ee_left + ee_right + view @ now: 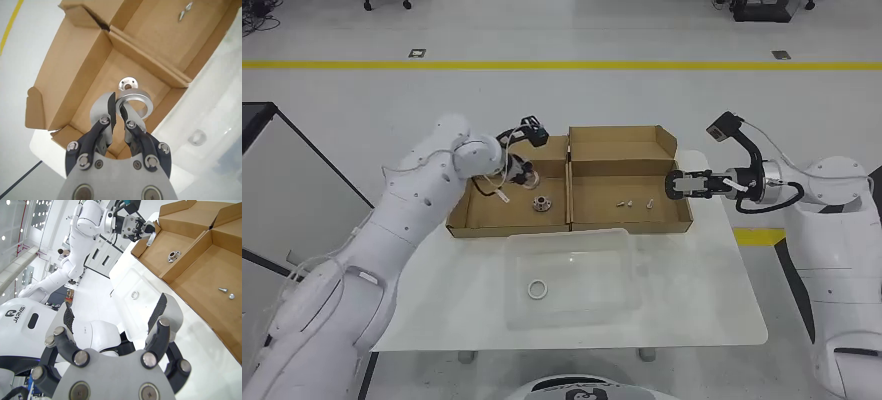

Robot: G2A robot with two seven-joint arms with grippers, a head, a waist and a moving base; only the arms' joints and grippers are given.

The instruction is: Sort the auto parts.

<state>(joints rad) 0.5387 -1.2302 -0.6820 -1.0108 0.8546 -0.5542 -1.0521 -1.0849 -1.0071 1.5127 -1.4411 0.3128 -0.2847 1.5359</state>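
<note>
Step in hand: judged as placing a held part. The left claw (117, 103) carries a metal ring (136, 94) above the left box (85, 66).
Left claw: clamped on the ring's wall, one finger outside and one in the bore.
Ring position: hanging from the claw, clear of the box floor.
Flanged hub (128, 84): on the box floor just beyond the claw tips, under the ring.
Right claw (115, 302): fingers apart, holding nothing, above the counter (722, 300) beside the right box (208, 275).
Three bolts: on the right box floor, off to one side of the right claw.
Second ring (538, 290): in the clear tray (572, 250), well apart from both claws, not yet sorted.
Next move: probably lower the ring to bare floor beside the hub, not onto it, then part the fingers.
</note>
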